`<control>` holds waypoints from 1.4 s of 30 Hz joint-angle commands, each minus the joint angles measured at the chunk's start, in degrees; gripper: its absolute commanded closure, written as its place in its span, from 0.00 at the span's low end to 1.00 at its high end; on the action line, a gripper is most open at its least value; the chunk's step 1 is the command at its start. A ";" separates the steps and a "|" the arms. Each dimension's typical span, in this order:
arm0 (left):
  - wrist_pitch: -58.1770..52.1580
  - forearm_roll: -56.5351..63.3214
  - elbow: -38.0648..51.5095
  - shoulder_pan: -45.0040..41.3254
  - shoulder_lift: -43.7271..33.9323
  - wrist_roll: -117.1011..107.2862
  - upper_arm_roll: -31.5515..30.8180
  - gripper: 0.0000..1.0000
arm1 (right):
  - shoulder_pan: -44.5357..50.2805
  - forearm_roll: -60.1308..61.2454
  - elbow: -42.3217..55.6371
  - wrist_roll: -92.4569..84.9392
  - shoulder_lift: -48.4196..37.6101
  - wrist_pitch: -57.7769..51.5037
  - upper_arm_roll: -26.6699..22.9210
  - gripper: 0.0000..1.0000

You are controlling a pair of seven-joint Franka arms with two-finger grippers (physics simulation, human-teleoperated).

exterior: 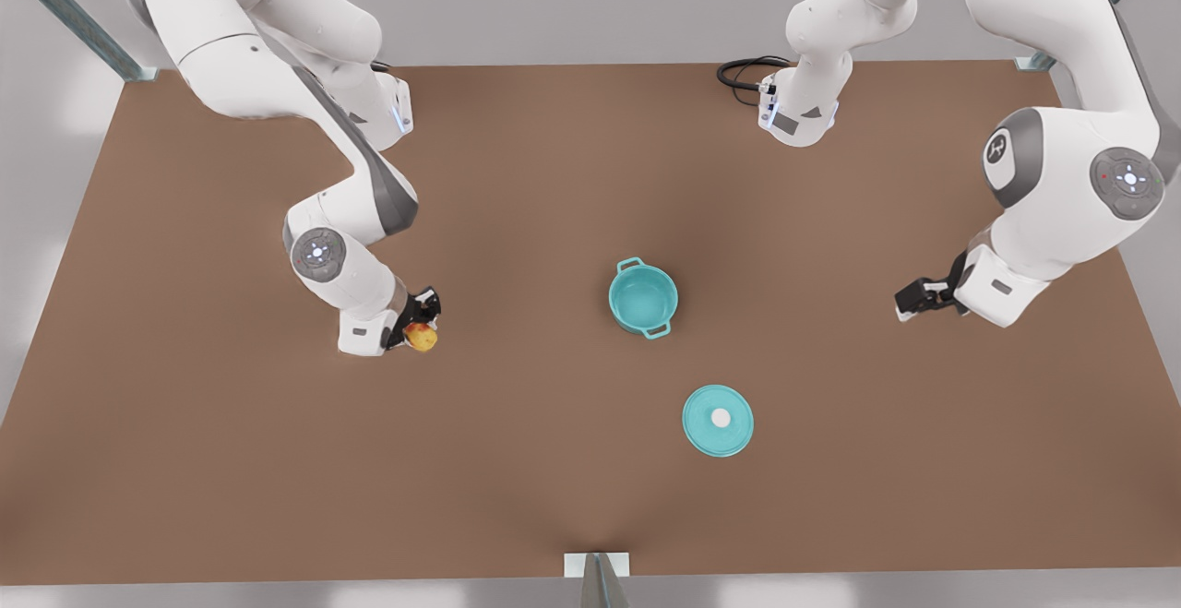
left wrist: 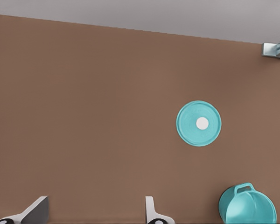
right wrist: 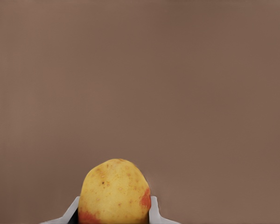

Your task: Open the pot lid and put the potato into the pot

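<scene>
The potato [exterior: 423, 338], yellow with reddish blotches, sits between the fingers of my right gripper [exterior: 420, 322] at the front view's left, just above the table. Up close the potato [right wrist: 115, 192] fills the gap in the right gripper [right wrist: 113, 215], which is shut on it. The teal pot [exterior: 643, 298] stands uncovered at the table's middle. The pot lid [exterior: 718, 420] lies flat on the table nearer the front edge, knob up. My left gripper [exterior: 912, 299] waits open at the front view's right, looking over the pot lid [left wrist: 199, 123] and pot [left wrist: 247, 205].
A black cable [exterior: 747, 71] loops at the table's far edge beside an arm base. A small metal bracket [exterior: 597, 565] sits at the middle of the front edge. Bare brown table [exterior: 231, 460] stretches between the potato and the pot.
</scene>
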 commanded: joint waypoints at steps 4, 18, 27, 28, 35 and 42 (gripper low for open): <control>-1.90 0.05 0.03 0.00 -0.08 2.71 -0.09 0.00 | 23.31 11.31 9.14 41.25 2.60 -4.90 -12.94 0.49; -1.90 0.22 0.03 0.00 -0.08 2.71 -0.09 0.00 | 71.93 32.32 33.40 48.90 23.78 -2.44 -51.54 0.49; -1.99 -0.13 0.03 0.00 0.01 2.80 -0.09 0.00 | 71.93 32.76 40.43 50.65 29.05 -2.44 -52.94 0.00; -1.99 -0.13 0.03 0.00 0.01 2.80 -0.09 0.00 | 71.93 32.76 40.43 50.57 29.05 -2.44 -53.03 0.00; -1.99 -0.13 0.03 0.00 0.01 2.80 -0.09 0.00 | 66.57 25.03 14.25 12.89 -0.91 -20.54 -80.71 0.00; -1.99 -0.22 -0.06 -0.09 0.01 2.80 -0.18 0.00 | 56.81 16.41 -5.80 -2.69 -13.22 -9.56 -89.16 0.00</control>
